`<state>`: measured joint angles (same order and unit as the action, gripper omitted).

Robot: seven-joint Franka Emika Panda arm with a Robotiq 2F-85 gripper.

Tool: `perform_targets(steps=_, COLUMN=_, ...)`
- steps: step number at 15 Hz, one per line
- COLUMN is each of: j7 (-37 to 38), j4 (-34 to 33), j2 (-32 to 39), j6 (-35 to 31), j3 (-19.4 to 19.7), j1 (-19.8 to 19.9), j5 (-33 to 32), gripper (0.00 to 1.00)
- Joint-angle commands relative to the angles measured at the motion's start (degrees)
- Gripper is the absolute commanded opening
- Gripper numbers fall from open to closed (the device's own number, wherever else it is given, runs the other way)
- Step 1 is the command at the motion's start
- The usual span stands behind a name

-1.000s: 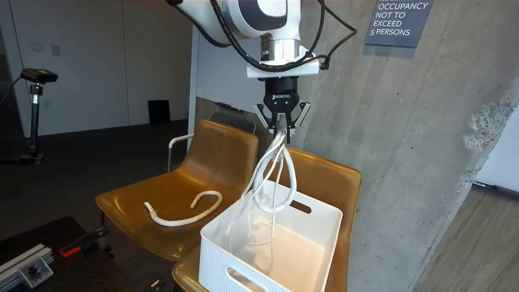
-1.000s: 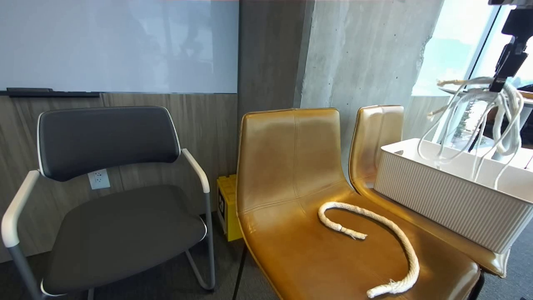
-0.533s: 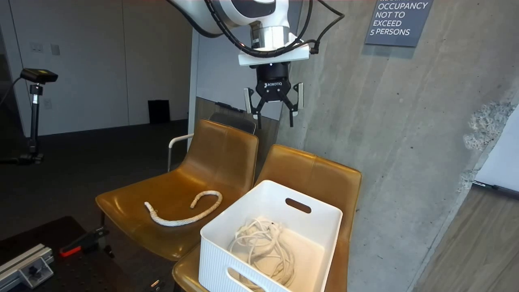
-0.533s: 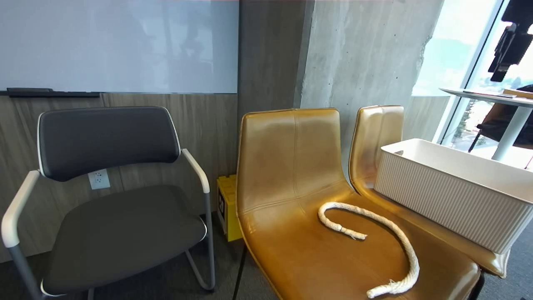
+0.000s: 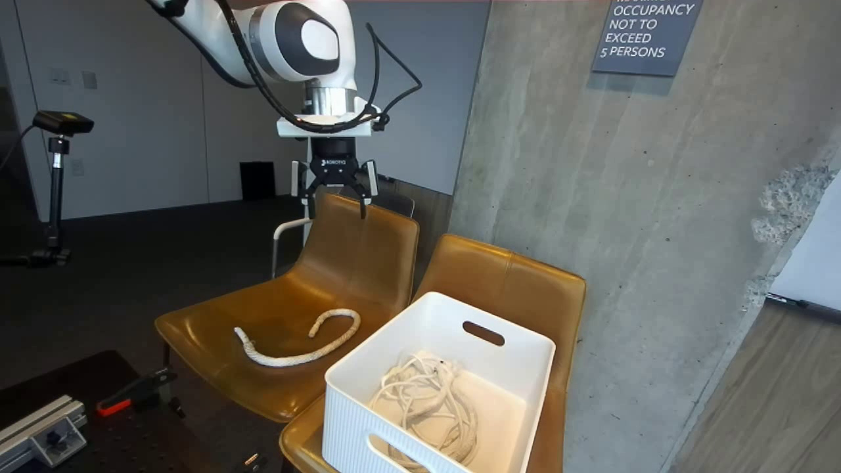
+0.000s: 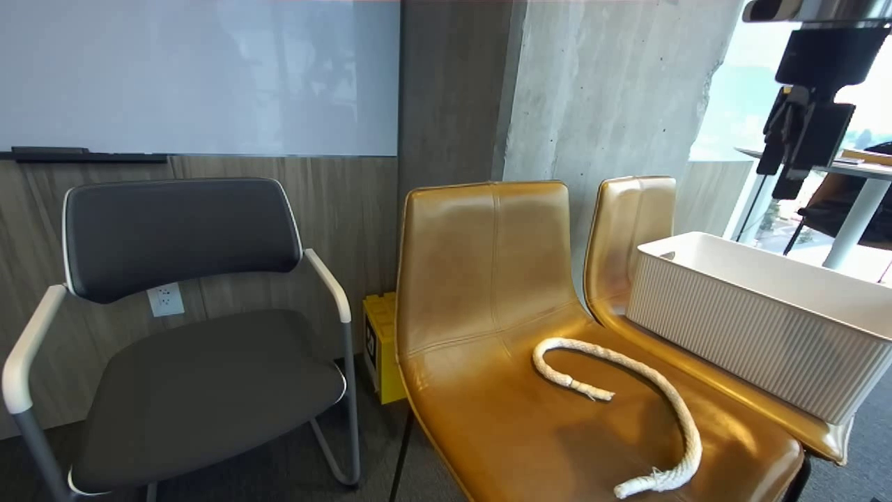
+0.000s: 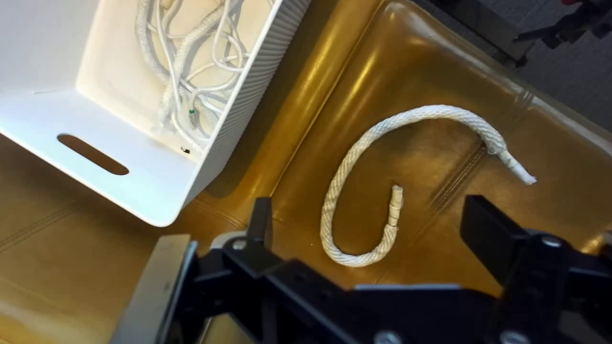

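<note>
Brown leather armless chair is standing beneath a black two-fingered end effector, spread and empty. On the chair, a thick off-white braided rope is lying curved, probably light, pliant and non-slip, its mid-length likely offering the surest hold.

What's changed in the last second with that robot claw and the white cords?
The gripper let go of the bundle of white cords, which dropped into the white bin. Now open and empty, the gripper has moved sideways, away from the white bin and toward the neighbouring tan chair. The white bin and the thick rope on the tan chair stayed put.
</note>
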<state>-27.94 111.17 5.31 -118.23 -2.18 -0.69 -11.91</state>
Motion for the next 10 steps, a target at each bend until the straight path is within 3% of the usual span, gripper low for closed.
perform_targets(steps=1, j7=4.90, j4=6.52, j2=0.33, j6=-5.02, j3=-2.05, j1=-2.54, j5=-0.58, gripper=1.00)
perform_targets(steps=5, j7=15.01, j4=9.25, j2=5.46, j6=-11.28, j3=-2.88, j1=-5.05, j5=-3.65, gripper=1.00)
perform_targets(steps=10, j7=28.77, j4=7.37, j2=14.22, j6=-15.85, j3=-0.30, j1=-6.22, j5=-10.29, gripper=1.00)
